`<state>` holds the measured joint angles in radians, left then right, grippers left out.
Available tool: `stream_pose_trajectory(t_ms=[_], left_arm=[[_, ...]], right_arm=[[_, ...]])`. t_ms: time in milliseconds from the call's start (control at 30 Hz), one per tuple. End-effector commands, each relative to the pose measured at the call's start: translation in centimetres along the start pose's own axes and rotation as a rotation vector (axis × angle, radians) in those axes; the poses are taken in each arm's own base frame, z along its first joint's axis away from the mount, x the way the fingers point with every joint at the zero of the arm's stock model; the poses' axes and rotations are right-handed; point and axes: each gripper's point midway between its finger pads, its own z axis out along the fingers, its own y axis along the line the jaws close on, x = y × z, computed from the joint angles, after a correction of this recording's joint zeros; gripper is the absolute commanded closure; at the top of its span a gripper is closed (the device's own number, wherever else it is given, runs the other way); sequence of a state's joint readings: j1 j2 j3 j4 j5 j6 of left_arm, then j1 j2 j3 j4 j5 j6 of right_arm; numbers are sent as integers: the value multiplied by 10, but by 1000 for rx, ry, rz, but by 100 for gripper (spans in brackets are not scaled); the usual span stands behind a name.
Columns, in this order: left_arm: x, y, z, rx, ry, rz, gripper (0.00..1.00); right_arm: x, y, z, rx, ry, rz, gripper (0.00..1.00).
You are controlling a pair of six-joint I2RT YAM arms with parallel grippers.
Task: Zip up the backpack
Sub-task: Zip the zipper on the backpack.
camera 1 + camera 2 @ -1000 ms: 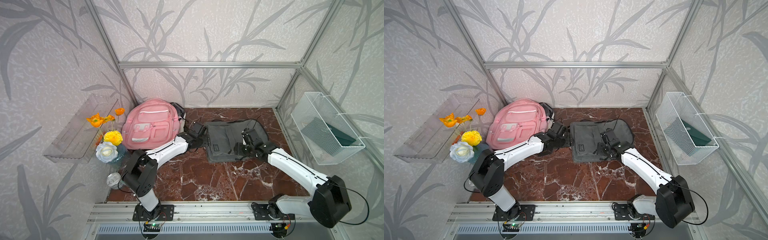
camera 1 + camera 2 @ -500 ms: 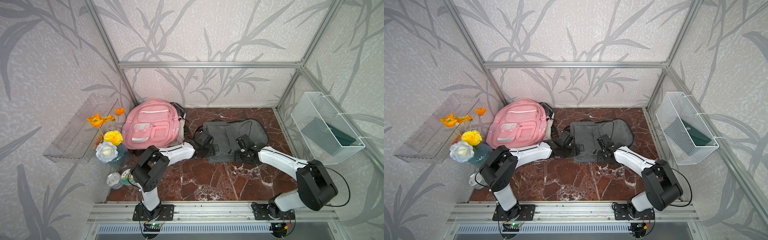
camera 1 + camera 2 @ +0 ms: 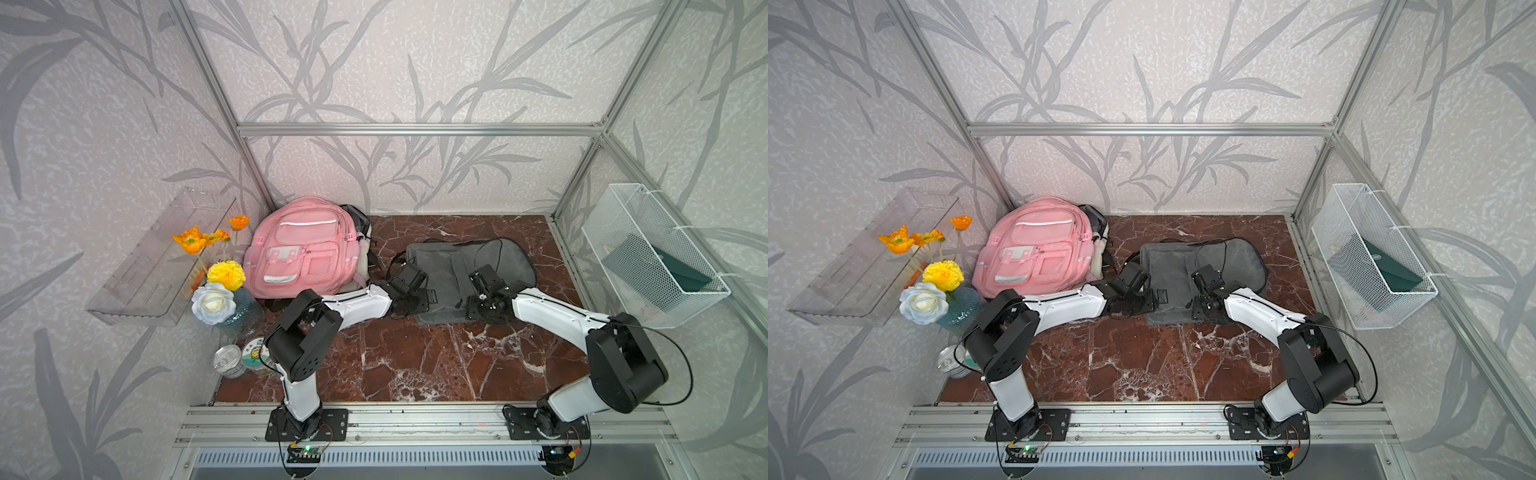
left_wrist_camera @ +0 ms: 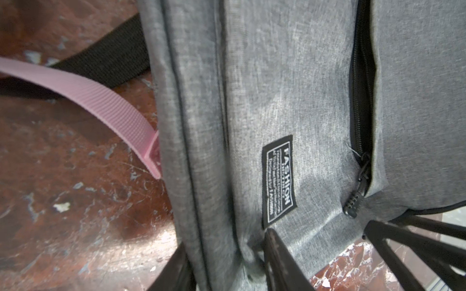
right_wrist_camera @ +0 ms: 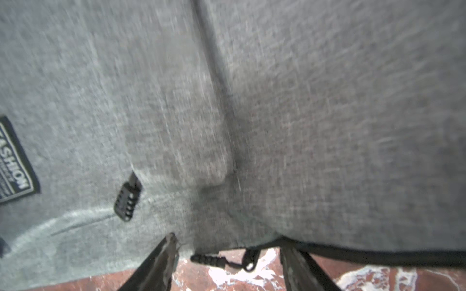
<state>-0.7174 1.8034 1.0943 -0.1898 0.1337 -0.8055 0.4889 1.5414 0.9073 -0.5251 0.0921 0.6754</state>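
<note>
A grey backpack (image 3: pixel 457 262) (image 3: pixel 1183 266) lies flat on the marble floor. On its front, a pocket zipper (image 4: pixel 361 100) gapes, with its ribbed pull (image 4: pixel 352 204) (image 5: pixel 125 201) beside a black label (image 4: pixel 277 181). My left gripper (image 3: pixel 422 301) (image 4: pixel 224 257) is at the bag's near left corner, with its fingers pressed on either side of a fold of the grey side edge. My right gripper (image 3: pixel 482 311) (image 5: pixel 230 252) stands open at the near edge. Between its fingers a second zipper pull (image 5: pixel 206 259) lies on the floor, untouched.
A pink backpack (image 3: pixel 307 249) leans in the back left corner, its strap (image 4: pixel 106 100) reaching the grey bag. A vase of flowers (image 3: pixel 224 286) and two cans (image 3: pixel 232 359) stand at the left. A wire basket (image 3: pixel 652 257) hangs on the right wall, a clear shelf (image 3: pixel 162 257) on the left.
Both grippers came forward and down to the grey bag's near edge. The left jaws narrowed onto the bag's side edge. The right jaws kept their width.
</note>
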Motion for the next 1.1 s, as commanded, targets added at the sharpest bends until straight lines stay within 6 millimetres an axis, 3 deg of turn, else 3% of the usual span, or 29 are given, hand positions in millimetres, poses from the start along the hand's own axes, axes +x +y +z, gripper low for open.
stream_pose_trajectory(t_ms=[0, 167, 367, 467, 767, 900, 1067], left_arm=[[5, 7, 7, -21, 16, 8, 61], [8, 13, 11, -42, 23, 9, 63], [4, 17, 12, -64, 6, 11, 64], [0, 19, 12, -75, -1, 13, 64], [-6, 23, 12, -88, -12, 2, 68], [-6, 22, 11, -80, -13, 0, 69], [-4, 23, 13, -79, -7, -5, 69]], right_arm=[[-5, -5, 7, 53, 12, 2, 39], [0, -7, 10, 60, 29, -13, 50], [22, -16, 10, 54, 74, -29, 52], [31, -23, 10, 64, 81, -32, 57], [27, -28, 7, 69, 38, -32, 81], [25, -19, 10, 38, 46, -37, 80], [21, -5, 10, -42, 20, -30, 72]])
